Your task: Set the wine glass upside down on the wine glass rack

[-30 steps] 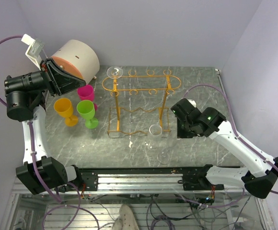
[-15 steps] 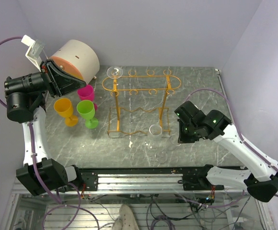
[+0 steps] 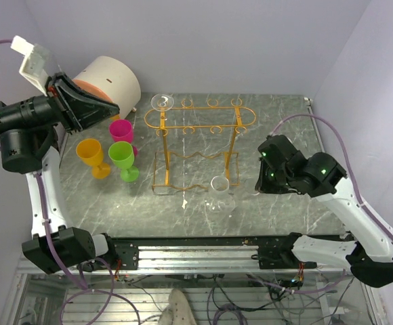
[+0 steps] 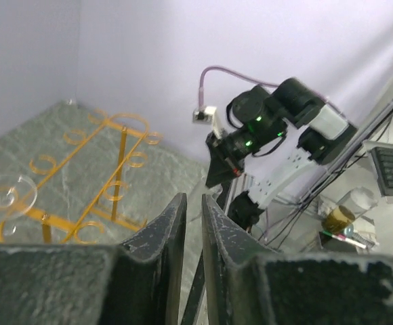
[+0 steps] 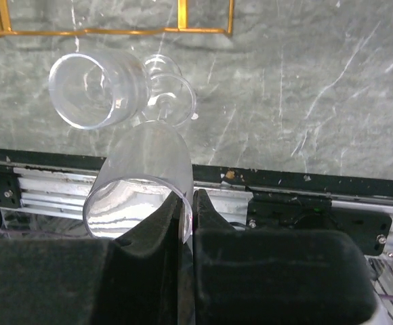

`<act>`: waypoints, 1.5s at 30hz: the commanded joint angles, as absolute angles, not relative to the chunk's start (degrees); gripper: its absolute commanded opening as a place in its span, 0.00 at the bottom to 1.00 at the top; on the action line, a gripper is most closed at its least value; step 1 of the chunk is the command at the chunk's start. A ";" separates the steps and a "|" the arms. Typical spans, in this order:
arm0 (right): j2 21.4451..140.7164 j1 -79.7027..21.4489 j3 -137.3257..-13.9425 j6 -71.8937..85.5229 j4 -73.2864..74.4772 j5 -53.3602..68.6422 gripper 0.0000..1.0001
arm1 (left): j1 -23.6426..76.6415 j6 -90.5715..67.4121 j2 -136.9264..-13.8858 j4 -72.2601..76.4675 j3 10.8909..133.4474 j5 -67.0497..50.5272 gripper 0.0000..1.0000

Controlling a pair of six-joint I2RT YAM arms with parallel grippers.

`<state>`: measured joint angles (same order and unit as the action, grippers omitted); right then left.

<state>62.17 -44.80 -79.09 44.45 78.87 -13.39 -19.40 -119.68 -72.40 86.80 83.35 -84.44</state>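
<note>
Rising right pincer (image 5: 186, 203) with wine glass (image 5: 146, 159)

Glossy clear wine glass (image 5: 139, 172), metal-wire rack (image 5: 115, 32)

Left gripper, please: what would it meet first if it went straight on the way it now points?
Likely the right arm, passing beside the wine glass rack; depth is unclear.

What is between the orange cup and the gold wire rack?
The green cup stands between the orange cup and the wine glass rack; the top external view shows it.
</note>
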 commanded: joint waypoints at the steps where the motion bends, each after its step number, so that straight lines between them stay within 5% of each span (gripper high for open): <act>1: 62.00 -44.56 -83.27 43.25 79.13 -17.30 0.00 | -19.65 -120.30 -71.54 70.97 90.46 -74.28 0.24; 5: 61.93 -44.49 -86.76 41.32 79.20 -21.26 0.00 | -15.51 -67.93 -69.42 7.97 101.55 -62.48 0.08; 7: 61.61 -44.35 -87.57 40.38 79.25 -23.02 0.00 | -7.97 -53.69 -72.03 -11.61 111.72 -53.14 0.07; 22: 62.85 -40.41 -91.70 35.81 78.97 -44.10 0.00 | 1.49 -29.63 -82.03 -39.34 124.05 -20.37 0.11; 26: 63.92 -40.50 -95.96 29.62 72.58 -58.17 0.00 | 2.29 -27.84 -83.87 -41.52 123.98 -22.67 0.13; 32: 57.04 -40.43 -88.07 5.23 36.83 -64.13 0.00 | 2.90 -31.62 -84.47 -38.92 115.35 -34.96 0.16; 38: 53.09 -40.50 -80.32 -8.79 7.52 -56.02 0.00 | 2.91 -49.87 -83.04 -20.88 104.32 -51.09 0.31; 41: 54.01 -40.51 -79.44 -8.73 1.32 -47.27 0.00 | 3.39 -69.94 -82.48 -2.15 94.13 -56.76 0.36; 45: 57.88 -40.49 -80.14 -5.64 -1.95 -37.64 0.00 | 4.35 -78.12 -82.92 6.40 91.54 -57.01 0.37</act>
